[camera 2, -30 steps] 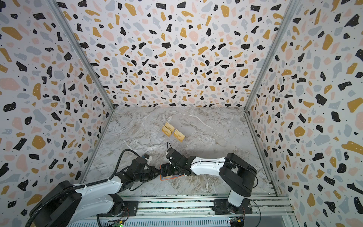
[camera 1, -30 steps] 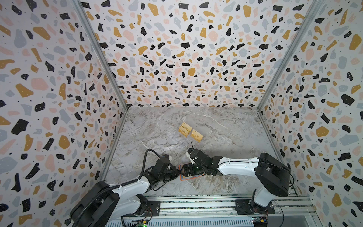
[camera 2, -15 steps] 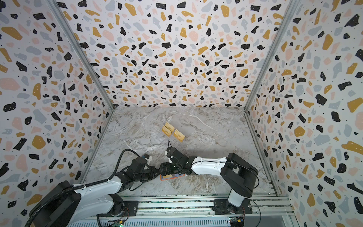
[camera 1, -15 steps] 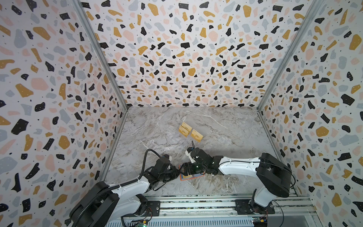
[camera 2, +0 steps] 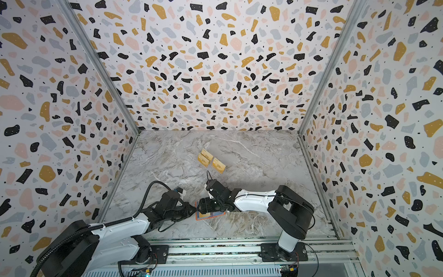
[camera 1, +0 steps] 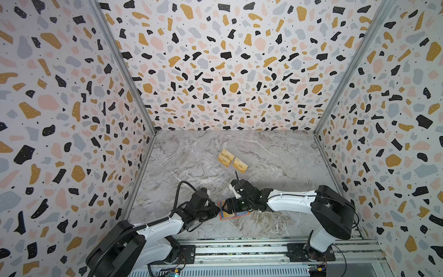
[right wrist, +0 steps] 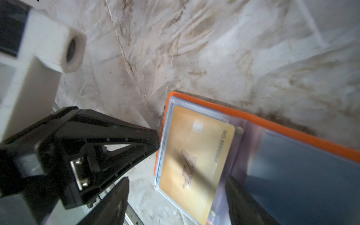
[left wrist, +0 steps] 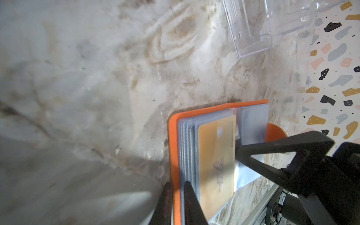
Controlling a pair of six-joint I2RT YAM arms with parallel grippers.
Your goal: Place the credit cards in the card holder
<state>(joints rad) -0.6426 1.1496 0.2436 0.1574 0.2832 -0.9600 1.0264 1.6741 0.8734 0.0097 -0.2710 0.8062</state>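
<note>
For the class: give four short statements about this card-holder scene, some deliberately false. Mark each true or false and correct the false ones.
1. The left gripper is shut on the orange edge of the card holder. True.
2. The right gripper is shut. False: its jaws stand open, either side of the sleeved gold card.
3. Three loose gold cards lie on the table beyond both arms. True.
4. The card holder is folded closed. False: it lies open, clear sleeves showing.
</note>
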